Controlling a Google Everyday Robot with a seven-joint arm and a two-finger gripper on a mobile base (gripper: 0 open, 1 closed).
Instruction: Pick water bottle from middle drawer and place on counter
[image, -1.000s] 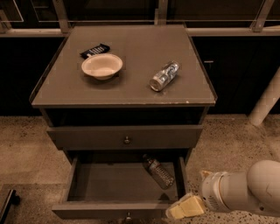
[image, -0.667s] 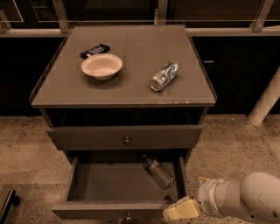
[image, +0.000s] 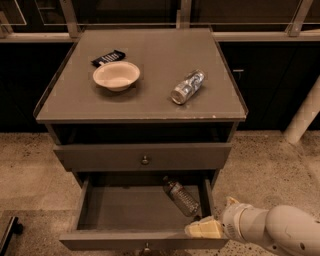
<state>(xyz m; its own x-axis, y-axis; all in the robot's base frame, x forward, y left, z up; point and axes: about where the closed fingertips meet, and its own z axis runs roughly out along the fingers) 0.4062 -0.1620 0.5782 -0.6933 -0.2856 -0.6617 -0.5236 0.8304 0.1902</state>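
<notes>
Bottle in the open middle drawer (image: 125, 210), my gripper (image: 202, 229) at the drawer's front right corner.
The water bottle (image: 181, 196) lies on its side on the right of the drawer floor, long axis diagonal. Neck points back-left, base front-right, near my gripper but apart from it. Its label is unreadable and the neck end sits in shadow. My gripper is fully open. My arm is cut off at the frame's lower right. On the counter (image: 150, 107): a bowl (image: 116, 75), a dark packet (image: 108, 57) with illegible white print, and a can (image: 187, 86) on its side.
</notes>
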